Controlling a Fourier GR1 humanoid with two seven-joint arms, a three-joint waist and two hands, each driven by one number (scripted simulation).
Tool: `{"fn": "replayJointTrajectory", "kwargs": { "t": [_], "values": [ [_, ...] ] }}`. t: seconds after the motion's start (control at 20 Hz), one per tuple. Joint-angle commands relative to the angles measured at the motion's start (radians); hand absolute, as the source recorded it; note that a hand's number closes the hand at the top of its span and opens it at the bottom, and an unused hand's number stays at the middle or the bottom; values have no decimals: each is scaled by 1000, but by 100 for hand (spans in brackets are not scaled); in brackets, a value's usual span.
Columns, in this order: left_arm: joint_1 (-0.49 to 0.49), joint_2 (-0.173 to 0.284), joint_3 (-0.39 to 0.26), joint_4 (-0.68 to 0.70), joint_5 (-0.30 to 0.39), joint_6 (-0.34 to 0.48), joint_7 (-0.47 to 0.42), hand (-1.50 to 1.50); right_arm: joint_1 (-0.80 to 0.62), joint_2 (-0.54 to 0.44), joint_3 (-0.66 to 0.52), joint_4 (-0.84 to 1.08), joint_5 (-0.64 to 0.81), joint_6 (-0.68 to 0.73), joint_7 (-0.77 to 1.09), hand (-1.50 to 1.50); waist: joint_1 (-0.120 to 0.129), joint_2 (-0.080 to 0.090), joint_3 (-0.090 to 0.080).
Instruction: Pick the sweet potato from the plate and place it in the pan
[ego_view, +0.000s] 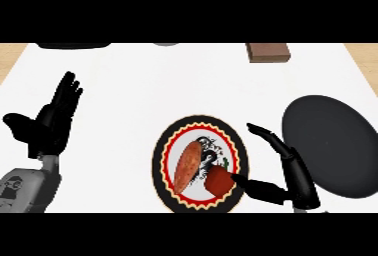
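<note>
A long orange-brown sweet potato (189, 164) lies on a round plate (234, 150) with a black, red and cream patterned rim, low in the middle of the white counter. A second, darker red piece (219, 181) lies on the plate beside it. My right hand (289, 172) is at the plate's right edge, fingers bent and curving to the left, thumb reaching left and touching the red piece. The dark pan (330, 145) lies just right of that hand. My left hand (52, 120) rests open at the left, fingers up.
A brown block (267, 51) stands at the back right of the counter. A dark object (74, 45) and a grey one (167, 44) peek in at the far edge. Wooden floor shows beyond both sides.
</note>
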Motion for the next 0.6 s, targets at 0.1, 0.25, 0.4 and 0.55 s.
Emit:
{"fn": "replayJointTrajectory", "kwargs": {
  "t": [0.1, 0.25, 0.4, 0.55],
  "values": [
    [-4, -10, -1, -23, -12, 5, 32, 0, 51, -229, -25, -332, 88, 93, 274, -150, 4, 1, -1],
    [20, -23, -14, -8, -27, 1, -10, 0, 22, -362, -38, -417, 103, 221, 409, -150, 7, 2, -3],
    [-11, -23, -11, 3, -32, 6, 16, 0, -38, -413, -42, -535, 84, 319, 643, -150, 9, 5, -3],
    [-11, -58, -10, 17, -39, 1, -29, 0, -178, -385, -91, -569, 18, 389, 826, -150, 24, 8, -1]
  ]
}}
